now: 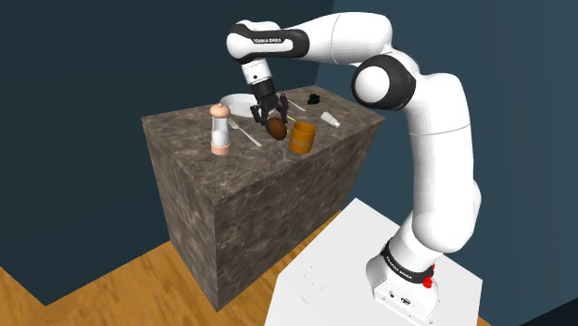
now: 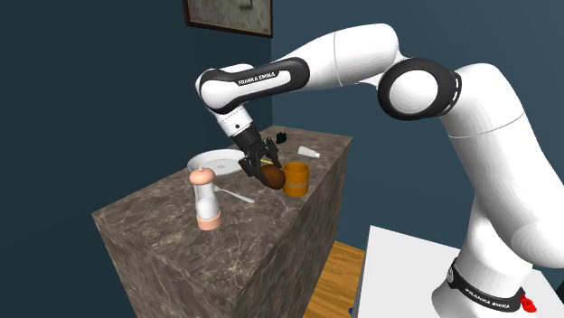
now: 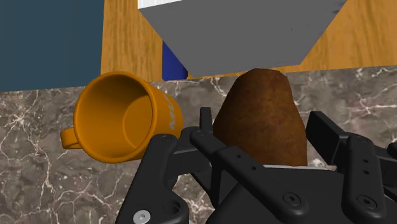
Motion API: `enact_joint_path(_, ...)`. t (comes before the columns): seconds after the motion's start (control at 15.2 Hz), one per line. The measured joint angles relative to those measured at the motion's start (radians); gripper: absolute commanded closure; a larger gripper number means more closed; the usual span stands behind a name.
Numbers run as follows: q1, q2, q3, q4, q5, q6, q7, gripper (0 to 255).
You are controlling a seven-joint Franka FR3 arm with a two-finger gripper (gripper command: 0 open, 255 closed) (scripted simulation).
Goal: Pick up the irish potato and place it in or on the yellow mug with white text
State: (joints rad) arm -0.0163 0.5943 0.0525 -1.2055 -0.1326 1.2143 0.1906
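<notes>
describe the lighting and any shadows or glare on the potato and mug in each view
Shoulder view: even light, the counter top brighter than its sides, the potato dark beside the orange mug. Second exterior view: a soft sheen on the white arm, no harsh glare. Wrist view: the mug's inside shades darker toward its bottom.

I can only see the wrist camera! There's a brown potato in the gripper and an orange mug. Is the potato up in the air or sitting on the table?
Observer: It looks lifted. In the shoulder view the gripper holds the potato just off the stone counter, beside the mug, not over its opening.
Operator: Is there other stuff on the table?
Observer: Yes, a white plate lies on the counter beyond the gripper.
Operator: Anything tall?
Observer: A pink-and-white grinder stands upright, at the shoulder view's left of the potato, apart from it.
</notes>
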Motion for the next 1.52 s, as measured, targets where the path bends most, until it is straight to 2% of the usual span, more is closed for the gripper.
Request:
enact_joint_path(0.46, 0.004, 0.002, -0.001, 0.094, -0.003, -0.092, -0.011, 255)
enact_joint_path(0.92, 0.012, 0.033, -0.003, 0.24, -0.008, -0.206, -0.022, 255)
enact_joint_path(1.19, -0.033, 0.003, -0.021, 0.209, -0.035, -0.198, -0.09, 255)
enact_joint_path(1.52, -0.101, 0.006, -0.05, 0.221, -0.077, -0.19, -0.198, 255)
